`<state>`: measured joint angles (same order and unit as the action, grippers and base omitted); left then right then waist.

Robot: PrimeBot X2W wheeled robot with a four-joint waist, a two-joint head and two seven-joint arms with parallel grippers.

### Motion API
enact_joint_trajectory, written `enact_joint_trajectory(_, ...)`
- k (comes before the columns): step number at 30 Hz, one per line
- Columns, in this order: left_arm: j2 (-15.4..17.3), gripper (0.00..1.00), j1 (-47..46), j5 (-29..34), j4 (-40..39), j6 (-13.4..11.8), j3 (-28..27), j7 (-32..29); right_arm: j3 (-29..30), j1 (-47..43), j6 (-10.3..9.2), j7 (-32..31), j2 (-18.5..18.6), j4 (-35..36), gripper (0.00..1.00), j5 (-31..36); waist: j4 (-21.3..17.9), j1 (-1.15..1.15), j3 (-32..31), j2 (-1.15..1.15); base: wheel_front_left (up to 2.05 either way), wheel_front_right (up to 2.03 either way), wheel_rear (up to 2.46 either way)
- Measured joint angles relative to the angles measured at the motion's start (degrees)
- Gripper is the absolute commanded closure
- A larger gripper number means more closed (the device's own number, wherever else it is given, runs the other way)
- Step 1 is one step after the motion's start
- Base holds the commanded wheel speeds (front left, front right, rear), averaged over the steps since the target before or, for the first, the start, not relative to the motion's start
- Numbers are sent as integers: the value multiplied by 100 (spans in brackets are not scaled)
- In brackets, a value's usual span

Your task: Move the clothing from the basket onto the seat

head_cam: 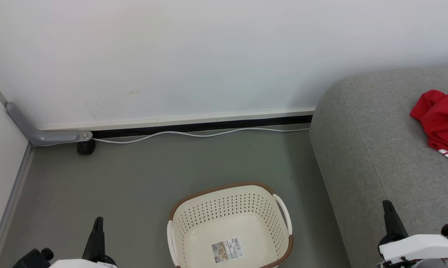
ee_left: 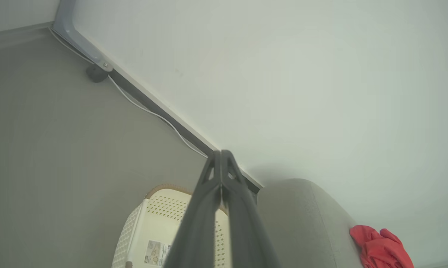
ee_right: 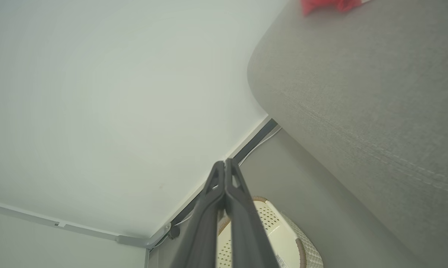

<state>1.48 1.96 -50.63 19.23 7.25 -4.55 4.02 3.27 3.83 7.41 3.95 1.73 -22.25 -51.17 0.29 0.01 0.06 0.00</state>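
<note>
Basket [head_cam: 224, 188]: set on the grey floor [head_cam: 134, 186]; its near end is cut off by the lower edge of the head view, and in both wrist views part of it is hidden behind the dark fingers.
Label [head_cam: 227, 249]: seen flat on the basket's bare cream bottom; the print is too small to be read.
Clothing [head_cam: 439, 119]: found well apart from the basket, to its right and farther back, heaped on the seat; it is cut off by the right edge of the head view, so its full extent cannot be told. A scrap of white trim is seen at its near side.
Seat [head_cam: 376, 149]: placed just right of the basket; the two do not touch.
Left claw [ee_left: 221, 154]: held left of the basket, closed, finger pressed against finger.
Right claw [ee_right: 224, 163]: held right of the basket, seen against the seat, closed in the same way.
Cable [head_cam: 194, 133]: laid along the wall foot behind the basket; its right end is hidden by the seat.
</note>
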Motion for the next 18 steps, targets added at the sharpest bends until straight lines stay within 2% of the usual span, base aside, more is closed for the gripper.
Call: enact_joint_trajectory(18,7,100,-135,-1118,-99,0,-2,-296,136,4,0,-294,3,165,100,-1110,-8,0,3,0,0,0,0)
